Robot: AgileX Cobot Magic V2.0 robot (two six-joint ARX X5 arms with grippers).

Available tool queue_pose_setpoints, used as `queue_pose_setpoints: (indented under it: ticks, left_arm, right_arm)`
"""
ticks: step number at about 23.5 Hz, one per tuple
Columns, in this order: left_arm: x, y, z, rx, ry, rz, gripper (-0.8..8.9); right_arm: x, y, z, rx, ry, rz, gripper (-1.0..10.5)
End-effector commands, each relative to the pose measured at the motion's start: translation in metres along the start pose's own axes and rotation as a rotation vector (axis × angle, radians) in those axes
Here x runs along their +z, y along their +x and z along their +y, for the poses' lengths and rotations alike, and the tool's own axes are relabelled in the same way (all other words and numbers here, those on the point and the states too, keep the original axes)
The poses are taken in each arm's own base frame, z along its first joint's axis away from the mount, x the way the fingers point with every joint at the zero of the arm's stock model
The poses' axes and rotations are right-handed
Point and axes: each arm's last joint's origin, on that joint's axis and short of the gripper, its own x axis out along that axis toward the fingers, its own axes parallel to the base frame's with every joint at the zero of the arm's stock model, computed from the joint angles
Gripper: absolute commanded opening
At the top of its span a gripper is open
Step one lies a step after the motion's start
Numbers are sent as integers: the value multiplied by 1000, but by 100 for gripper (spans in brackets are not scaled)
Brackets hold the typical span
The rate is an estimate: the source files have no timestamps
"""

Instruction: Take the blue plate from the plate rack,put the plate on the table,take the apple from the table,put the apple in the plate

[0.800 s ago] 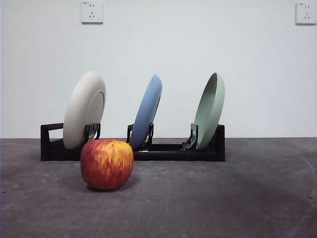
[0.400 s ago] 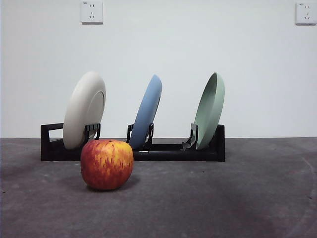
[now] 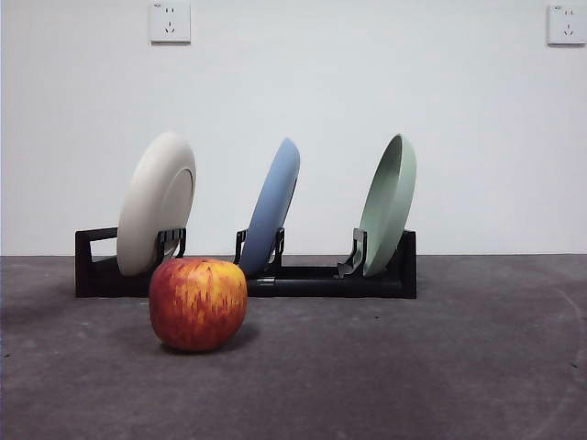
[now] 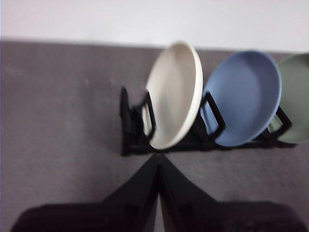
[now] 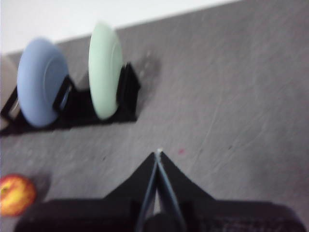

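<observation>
The blue plate (image 3: 273, 207) stands on edge in the middle slot of the black plate rack (image 3: 312, 279), between a cream-white plate (image 3: 156, 202) and a pale green plate (image 3: 389, 203). It also shows in the left wrist view (image 4: 244, 96) and the right wrist view (image 5: 41, 82). The red and yellow apple (image 3: 198, 303) rests on the dark grey table (image 3: 413, 367) in front of the rack's left part; the right wrist view (image 5: 16, 194) shows it too. My left gripper (image 4: 158, 157) is shut and empty, above the table short of the rack. My right gripper (image 5: 158, 152) is shut and empty, away from the rack's green-plate end.
A white wall with two sockets (image 3: 171, 21) stands behind the rack. The rack (image 4: 129, 125) has a raised loop end beside the cream-white plate (image 4: 175, 94). The pale green plate (image 5: 104, 67) sits at the other end.
The things have not moved. A faint shadow has shifted on the table at the right of the front view.
</observation>
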Motion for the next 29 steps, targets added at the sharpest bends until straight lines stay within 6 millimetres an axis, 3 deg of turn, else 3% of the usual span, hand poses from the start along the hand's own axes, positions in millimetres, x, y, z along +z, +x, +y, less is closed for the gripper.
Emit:
queue_pose_setpoints:
  ticks: [1,5,11,18,23,29]
  left_arm:
    - [13,16,0,-68,-40,44,-5]
    - [33,37,-1,-173,-61,92,-5]
    - [84,89,-18,-378,-142,240,-5]
    - [128,151,-74,-499,-68,306,-6]
    - [136,208,-112,-530,-66,391,-6]
    - [118,266,-134,-507,-130,493,1]
  right_arm:
    - [6,3,2,42,8,23,0]
    - [12,11,6,129,15,88,0]
    - [16,48,9,252,87,277,0]
    - [11,95,9,253,161,464,2]
    - [10,106,18,280,148,487,2]
    - [7,106,35,305,133,491,3]
